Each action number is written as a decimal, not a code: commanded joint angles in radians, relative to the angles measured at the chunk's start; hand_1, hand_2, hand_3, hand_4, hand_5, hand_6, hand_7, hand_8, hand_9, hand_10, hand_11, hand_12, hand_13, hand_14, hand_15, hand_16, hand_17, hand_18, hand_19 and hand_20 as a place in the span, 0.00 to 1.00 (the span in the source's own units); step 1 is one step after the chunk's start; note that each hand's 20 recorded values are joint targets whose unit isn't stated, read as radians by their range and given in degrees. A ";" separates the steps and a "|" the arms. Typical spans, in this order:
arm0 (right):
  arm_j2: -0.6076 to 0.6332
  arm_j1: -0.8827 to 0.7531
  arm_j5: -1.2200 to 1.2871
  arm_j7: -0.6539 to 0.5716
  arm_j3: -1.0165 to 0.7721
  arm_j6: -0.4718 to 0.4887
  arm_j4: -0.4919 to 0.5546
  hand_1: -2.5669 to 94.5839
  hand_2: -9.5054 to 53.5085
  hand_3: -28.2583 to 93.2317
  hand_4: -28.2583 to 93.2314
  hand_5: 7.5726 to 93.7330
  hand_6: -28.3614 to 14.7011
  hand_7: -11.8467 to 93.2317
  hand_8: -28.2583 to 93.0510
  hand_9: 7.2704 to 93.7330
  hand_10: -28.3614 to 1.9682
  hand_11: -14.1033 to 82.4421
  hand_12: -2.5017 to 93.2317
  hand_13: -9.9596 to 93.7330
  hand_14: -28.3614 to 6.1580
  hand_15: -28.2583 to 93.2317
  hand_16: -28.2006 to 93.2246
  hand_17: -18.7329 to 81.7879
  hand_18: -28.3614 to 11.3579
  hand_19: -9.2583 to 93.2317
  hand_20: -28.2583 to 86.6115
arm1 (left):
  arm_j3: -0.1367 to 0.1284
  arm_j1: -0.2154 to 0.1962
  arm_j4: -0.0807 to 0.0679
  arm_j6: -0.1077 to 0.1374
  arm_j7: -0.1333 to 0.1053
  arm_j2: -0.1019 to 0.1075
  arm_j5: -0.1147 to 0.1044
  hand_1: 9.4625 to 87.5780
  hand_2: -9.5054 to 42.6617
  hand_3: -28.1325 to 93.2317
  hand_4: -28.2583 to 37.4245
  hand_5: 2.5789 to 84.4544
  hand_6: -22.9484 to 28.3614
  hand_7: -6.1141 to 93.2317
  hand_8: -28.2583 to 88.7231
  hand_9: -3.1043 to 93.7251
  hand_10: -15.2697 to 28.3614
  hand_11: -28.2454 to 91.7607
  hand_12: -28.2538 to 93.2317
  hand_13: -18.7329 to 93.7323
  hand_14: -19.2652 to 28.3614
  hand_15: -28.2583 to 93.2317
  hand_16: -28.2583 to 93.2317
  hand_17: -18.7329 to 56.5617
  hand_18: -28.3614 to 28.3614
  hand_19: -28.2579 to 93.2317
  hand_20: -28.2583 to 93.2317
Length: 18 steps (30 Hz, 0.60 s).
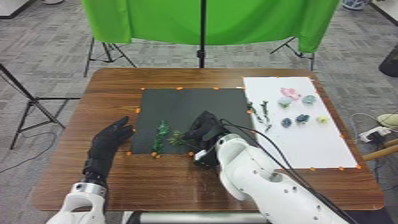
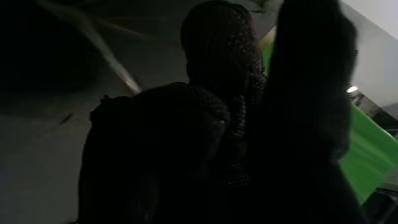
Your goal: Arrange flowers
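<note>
In the head view, my right hand (image 1: 206, 129) is low over the black mat (image 1: 191, 102), curled round a green sprig (image 1: 178, 139) whose leaves stick out beside it. A taller green sprig (image 1: 162, 136) lies to its left on the mat. In the right wrist view, a pale stem (image 2: 111, 59) runs to the curled fingers of my right hand (image 2: 178, 125); the hand hides the rest. My left hand (image 1: 111, 135) hovers open left of the mat. On the white sheet (image 1: 284, 147) lie a pink flower (image 1: 290, 93), blue flowers (image 1: 302, 118), a pale yellow flower (image 1: 322, 120) and thin green sprigs (image 1: 265, 110).
Orange tape pieces (image 1: 179, 88) mark the edges of the mat and sheet on the brown table (image 1: 115, 90). Black cables (image 1: 275, 145) hang along my right arm. Beyond the table's far edge stand a green cloth (image 1: 258, 25) and its black stand (image 1: 202, 55).
</note>
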<state>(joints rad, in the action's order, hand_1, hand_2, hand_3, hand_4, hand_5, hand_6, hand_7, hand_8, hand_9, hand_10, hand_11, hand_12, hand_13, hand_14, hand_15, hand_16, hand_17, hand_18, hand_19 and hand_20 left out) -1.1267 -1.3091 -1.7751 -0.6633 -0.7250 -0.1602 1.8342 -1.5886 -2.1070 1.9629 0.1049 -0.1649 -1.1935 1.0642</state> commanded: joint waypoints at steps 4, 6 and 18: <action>0.014 -0.014 -0.122 0.051 -0.031 0.027 0.013 0.47 0.00 0.72 0.07 0.76 0.60 0.26 0.17 0.94 0.53 0.51 0.32 0.99 0.74 0.68 0.53 0.85 0.45 1.00 0.72 | 0.015 -0.012 -0.008 -0.024 0.022 -0.010 0.007 0.20 0.17 0.76 0.07 0.47 0.50 0.17 0.20 0.45 0.63 0.36 0.35 0.44 0.74 0.38 0.25 0.31 0.71 0.25 0.39; 0.039 -0.032 -0.168 0.051 -0.052 0.020 0.040 0.43 0.00 0.72 0.09 0.76 0.60 0.26 0.17 0.94 0.52 0.51 0.32 0.99 0.74 0.68 0.53 0.85 0.44 1.00 0.72 | 0.016 -0.011 -0.008 -0.026 0.021 -0.011 0.006 0.20 0.17 0.76 0.07 0.48 0.50 0.17 0.20 0.45 0.63 0.36 0.35 0.44 0.74 0.38 0.25 0.31 0.71 0.25 0.39; 0.145 -0.152 -0.098 -0.017 -0.174 0.263 0.164 0.31 0.20 0.70 0.13 0.80 0.56 0.24 0.18 0.95 0.49 0.52 0.31 1.00 0.69 0.69 0.52 0.85 0.40 1.00 0.74 | 0.008 -0.027 -0.002 -0.022 0.023 -0.015 0.006 0.20 0.17 0.76 0.07 0.48 0.50 0.17 0.20 0.45 0.63 0.36 0.35 0.44 0.74 0.38 0.25 0.31 0.71 0.25 0.39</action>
<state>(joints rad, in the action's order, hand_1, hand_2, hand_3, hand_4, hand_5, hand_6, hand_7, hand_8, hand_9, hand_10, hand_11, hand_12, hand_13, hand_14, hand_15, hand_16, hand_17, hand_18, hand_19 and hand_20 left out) -1.0345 -1.4217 -1.9230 -0.6447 -0.9062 0.0122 2.0003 -1.5893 -2.1077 1.9638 0.0914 -0.1559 -1.1940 1.0663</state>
